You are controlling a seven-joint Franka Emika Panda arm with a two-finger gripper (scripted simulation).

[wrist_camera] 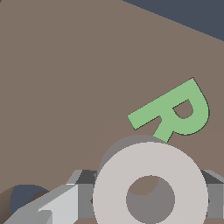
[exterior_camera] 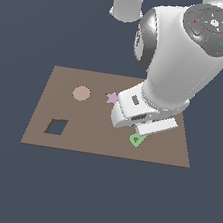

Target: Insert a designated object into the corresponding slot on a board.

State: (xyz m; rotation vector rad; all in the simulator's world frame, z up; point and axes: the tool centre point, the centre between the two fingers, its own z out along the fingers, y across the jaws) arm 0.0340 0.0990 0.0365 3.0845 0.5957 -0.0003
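In the wrist view the pale grey-white ring [wrist_camera: 109, 188] sits between my gripper [wrist_camera: 150, 197], which is shut on it; grey fingers [wrist_camera: 65, 205] show on both sides of it. The ring hangs just above the brown board [wrist_camera: 70, 78], close to the green letter R [wrist_camera: 175, 114]. A dark curved recess [wrist_camera: 25, 196], probably the slot, peeks out beside one finger and is mostly hidden. In the exterior view my gripper [exterior_camera: 141, 124] is low over the board [exterior_camera: 79, 139] towards the exterior view's right, and the arm hides the ring and the slot.
On the board lie a tan disc [exterior_camera: 81, 93], a pink star [exterior_camera: 112, 98] partly behind the hand, a dark square hole [exterior_camera: 56, 126] and the green R [exterior_camera: 137, 139] just under the hand. The bulky arm [exterior_camera: 188, 54] leans over the board's far right.
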